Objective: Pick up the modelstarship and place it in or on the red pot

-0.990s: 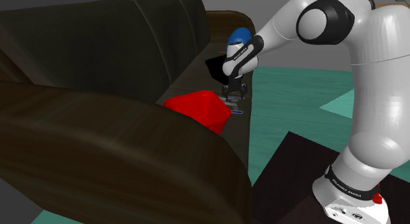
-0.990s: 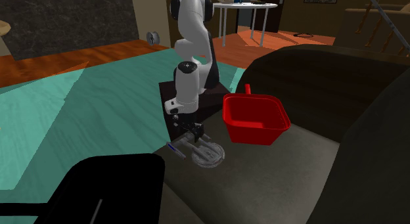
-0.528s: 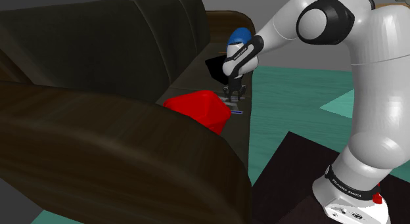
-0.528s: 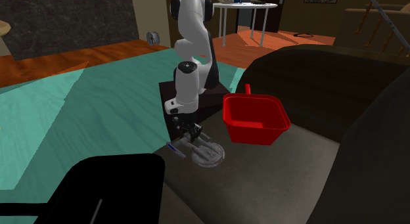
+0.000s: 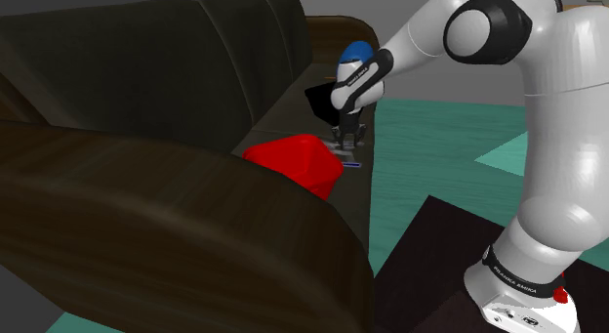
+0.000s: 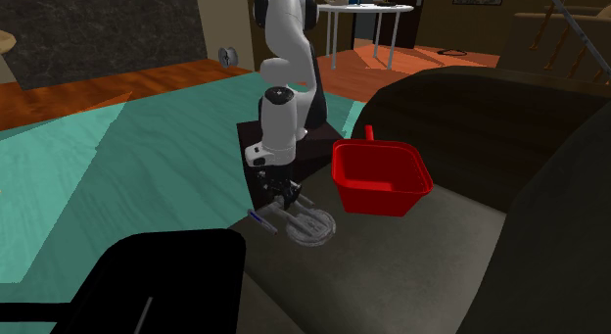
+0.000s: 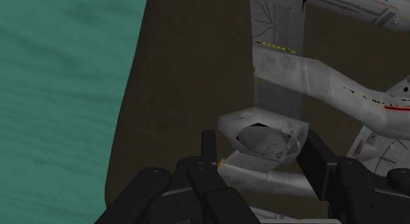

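Note:
The model starship (image 6: pixel 313 226) is grey with a round saucer and thin blue-tipped nacelles, and it is at the front edge of the dark sofa seat (image 6: pixel 411 263). My black gripper (image 6: pixel 286 194) comes down from above and is shut on its hull. In the wrist view the fingers (image 7: pixel 209 149) clasp the rounded grey hull (image 7: pixel 263 134), with my gripper (image 7: pixel 263 154) centred on it. The red pot (image 6: pixel 380 175) stands on the seat just beside the starship, open side up, a handle at its back. In the shoulder view my gripper (image 5: pixel 348 137) is just beyond the red pot (image 5: pixel 298 161).
The sofa's backrest (image 5: pixel 146 67) and rounded armrest (image 5: pixel 185 233) rise close around the seat. A black object (image 6: pixel 147 283) sits on the seat past the starship. Teal rug (image 6: pixel 127 175) lies beyond the seat's edge, and the dark stand (image 5: pixel 459 272) is on the floor.
The fingers have closed on the starship's hull. Since then the hand has shifted slightly upward with the starship in it. The red pot has not moved.

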Available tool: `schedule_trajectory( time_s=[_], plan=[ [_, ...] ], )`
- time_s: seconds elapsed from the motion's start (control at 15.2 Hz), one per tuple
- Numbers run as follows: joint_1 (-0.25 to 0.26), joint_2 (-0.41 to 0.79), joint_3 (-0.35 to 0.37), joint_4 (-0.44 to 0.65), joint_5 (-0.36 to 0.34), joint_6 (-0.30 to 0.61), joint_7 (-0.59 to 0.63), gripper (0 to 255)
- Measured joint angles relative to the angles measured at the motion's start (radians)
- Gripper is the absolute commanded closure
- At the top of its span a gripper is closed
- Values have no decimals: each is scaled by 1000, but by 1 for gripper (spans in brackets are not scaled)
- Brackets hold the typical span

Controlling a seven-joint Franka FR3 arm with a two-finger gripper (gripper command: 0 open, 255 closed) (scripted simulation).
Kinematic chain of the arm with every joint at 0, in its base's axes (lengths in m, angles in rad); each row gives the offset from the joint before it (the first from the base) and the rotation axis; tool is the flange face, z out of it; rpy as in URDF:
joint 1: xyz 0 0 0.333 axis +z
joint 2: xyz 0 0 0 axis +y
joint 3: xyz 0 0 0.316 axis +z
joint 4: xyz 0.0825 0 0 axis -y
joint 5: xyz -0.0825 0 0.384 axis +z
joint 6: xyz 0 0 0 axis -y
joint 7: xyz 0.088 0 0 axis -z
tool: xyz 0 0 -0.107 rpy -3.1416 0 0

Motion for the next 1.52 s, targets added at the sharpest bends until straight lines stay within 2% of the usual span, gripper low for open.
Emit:
schedule_trajectory(
  time_s=[1.52],
  plan=[
    [6, -159, -5, 92, -8, -250, -6, 255]
  ],
)
